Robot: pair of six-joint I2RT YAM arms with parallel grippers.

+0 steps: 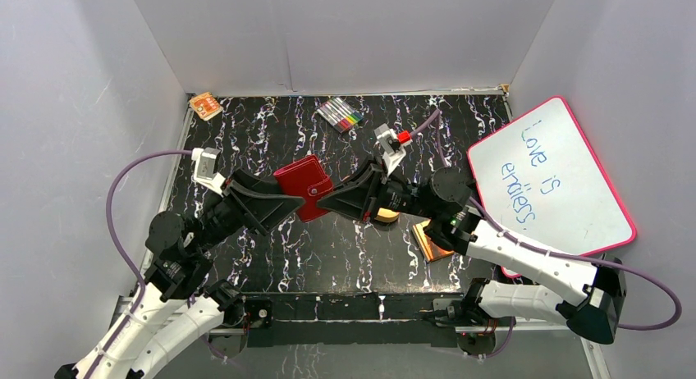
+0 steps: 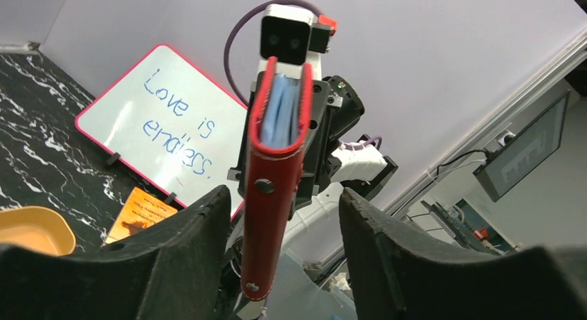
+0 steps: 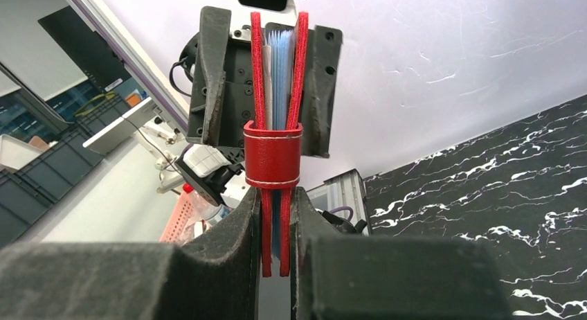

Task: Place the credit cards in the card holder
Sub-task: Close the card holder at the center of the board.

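Card holder, red, was held edge-up above the black marbled table, between the two arms.
Right gripper was clenched on the edge of the card holder just below the snap tab. Left gripper stood released, its fingers flanking the far end with gaps. Pale-blue sleeves showed between the covers; whether cards sat in them could not be told. A whiteboard lay to the right.
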